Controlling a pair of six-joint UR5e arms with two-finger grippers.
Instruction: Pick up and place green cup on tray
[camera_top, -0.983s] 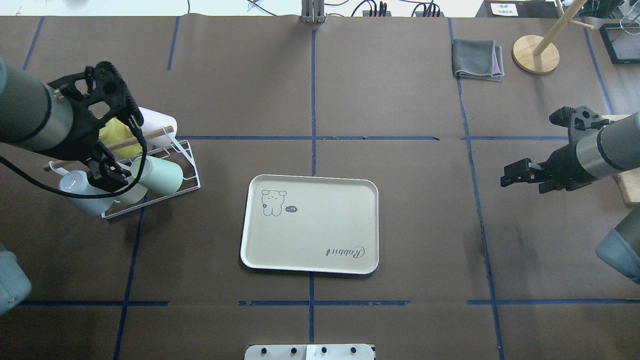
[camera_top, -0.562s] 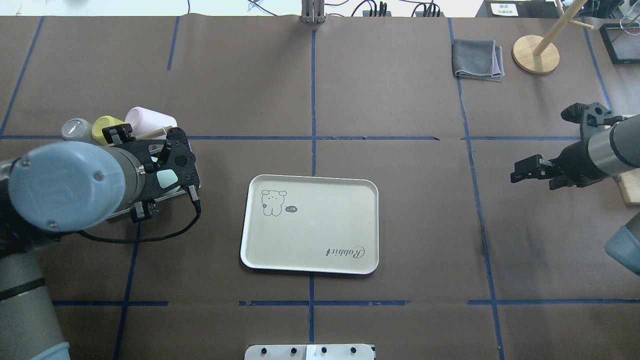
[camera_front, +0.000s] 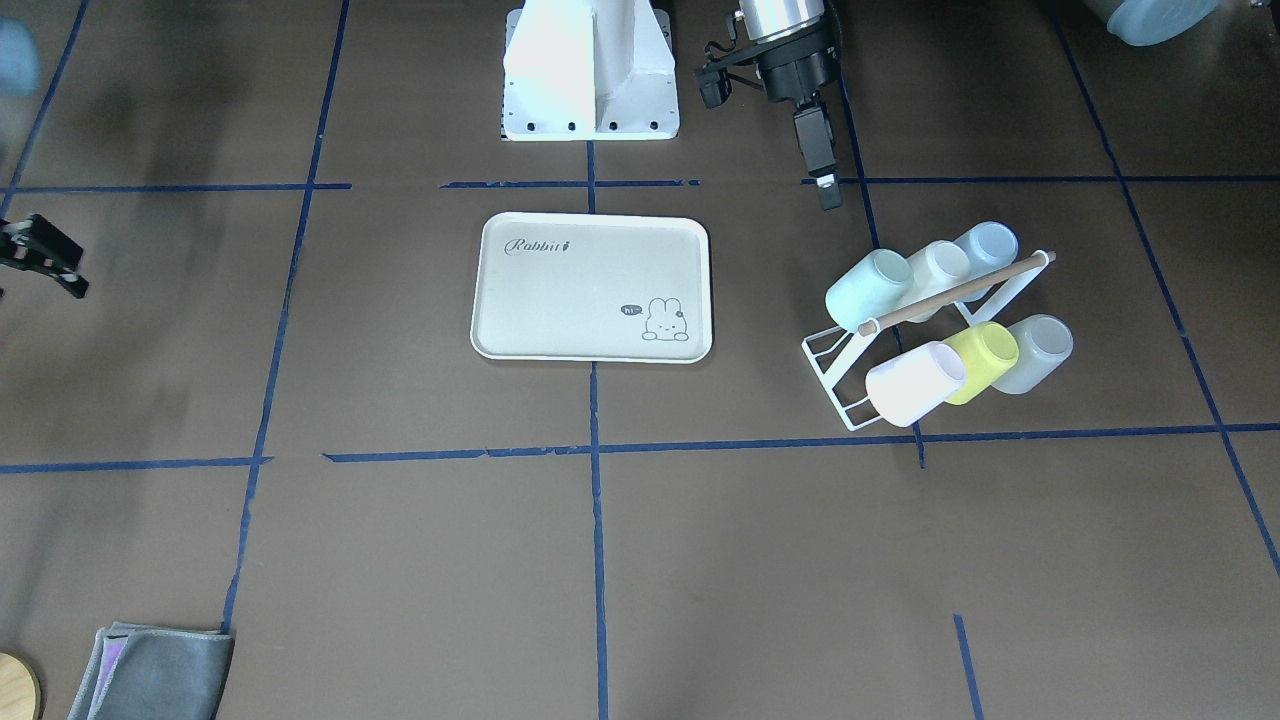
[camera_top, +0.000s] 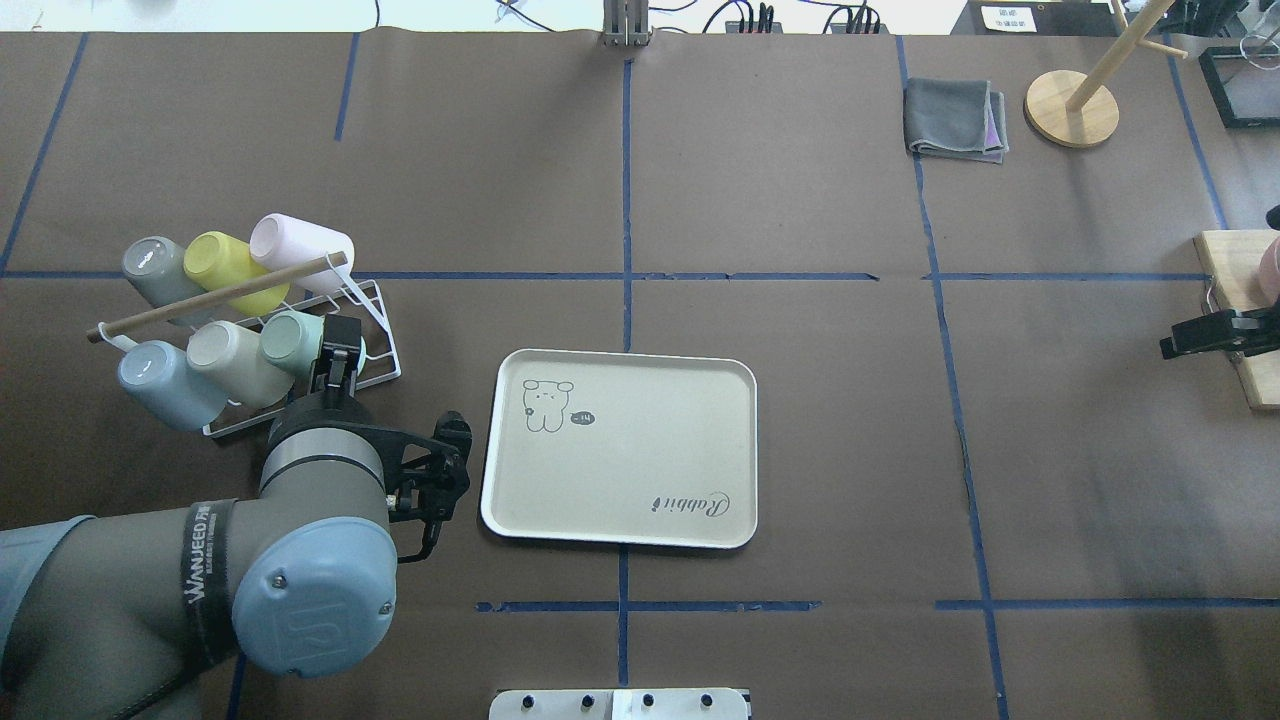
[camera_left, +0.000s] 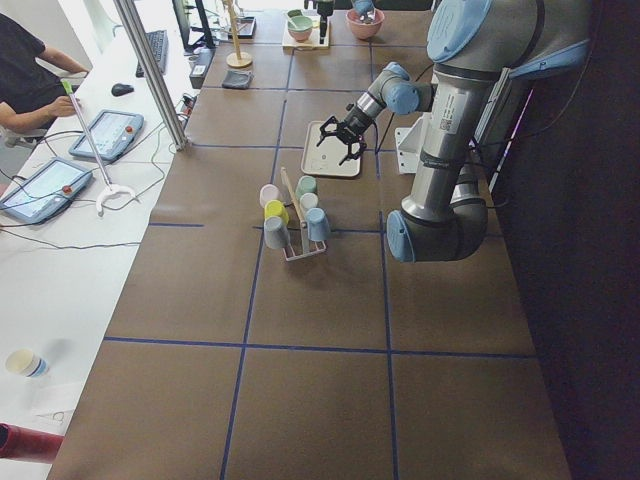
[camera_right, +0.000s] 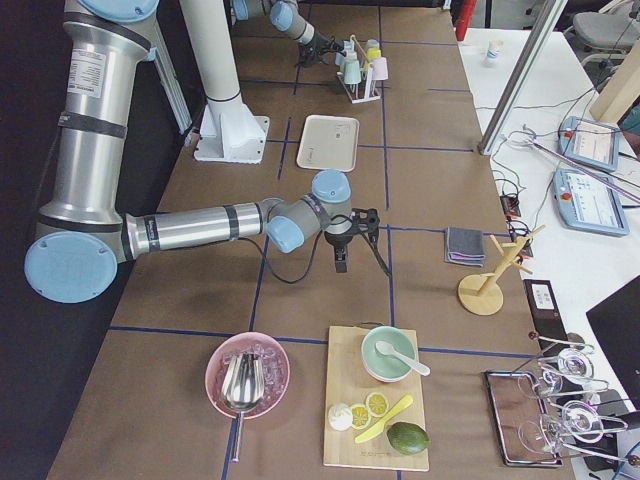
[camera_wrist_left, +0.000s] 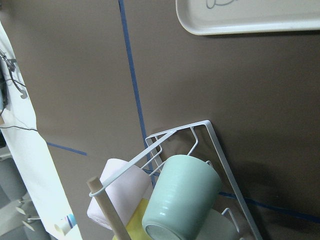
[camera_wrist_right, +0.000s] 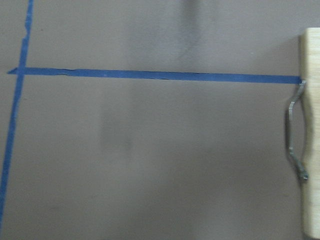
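The left arm is hanging low over the worktop (camera_top: 850, 420), with its hand (camera_top: 336, 350) pointing at the green cup (camera_top: 290, 340). The cup is lying tilted on a white wire rack (camera_top: 391, 340) near the tray (camera_top: 620, 470). The right hand (camera_top: 1180, 342) is hovering well apart. Both hands are open.
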